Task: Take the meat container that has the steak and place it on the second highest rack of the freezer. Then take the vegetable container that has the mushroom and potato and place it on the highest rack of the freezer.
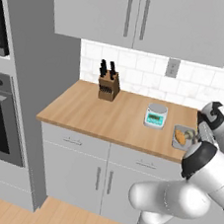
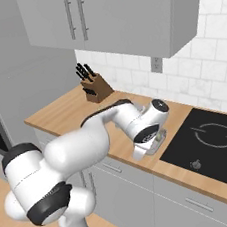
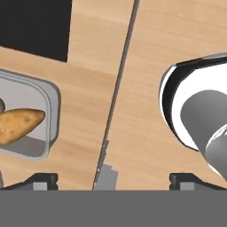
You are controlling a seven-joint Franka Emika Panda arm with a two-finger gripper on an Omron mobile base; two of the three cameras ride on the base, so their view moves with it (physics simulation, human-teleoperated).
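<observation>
Orange-brown potato [image 3: 17,126] in unlabelled tray [image 3: 52,113]

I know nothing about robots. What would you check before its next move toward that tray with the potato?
1. Jaws open and empty: ok; the gripper holds nothing.
2. Potato lies in the vegetable container: ok.
3. Mushroom in the same container: cannot tell; just a dark sliver at the hand view's edge.
4. Gripper lined up over the container: not ok; the container sits off to one side in the hand view.
5. Container fully on the counter: ok, near the front edge, beside the scale.
6. Steak already on the freezer rack: cannot tell.
</observation>
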